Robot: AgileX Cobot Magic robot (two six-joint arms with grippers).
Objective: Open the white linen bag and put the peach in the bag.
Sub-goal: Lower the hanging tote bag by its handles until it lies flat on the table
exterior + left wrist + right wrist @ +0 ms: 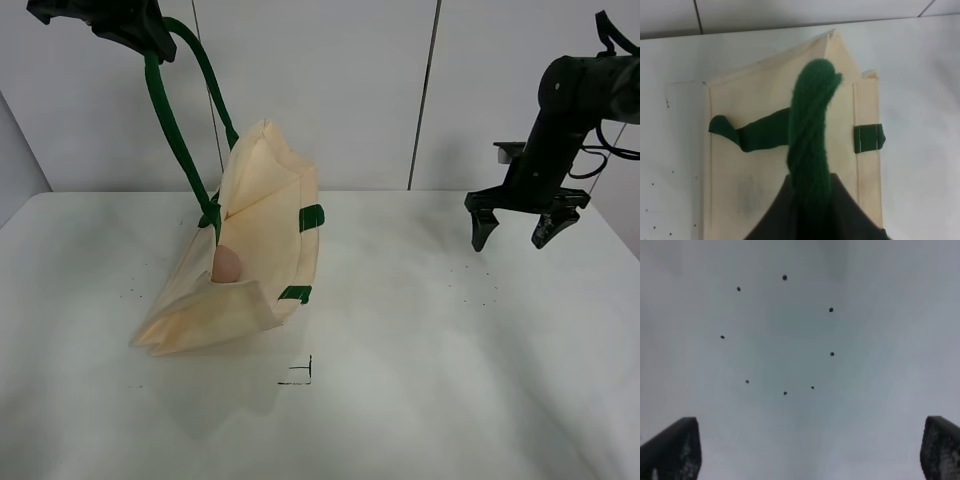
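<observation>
The white linen bag (255,250) hangs partly lifted off the table, its lower end resting on the surface. My left gripper (135,30) is high at the top left, shut on one dark green strap handle (165,120). In the left wrist view the handle (810,135) runs up into the gripper with the bag (760,95) below. The pinkish-brown peach (228,264) sits inside the bag's open mouth. My right gripper (515,228) is open and empty, hovering above the table at the right, well away from the bag.
A small black corner mark (300,375) lies on the white table (450,380) in front of the bag. A ring of small black dots (785,335) on the table sits under my right gripper. A white wall stands behind.
</observation>
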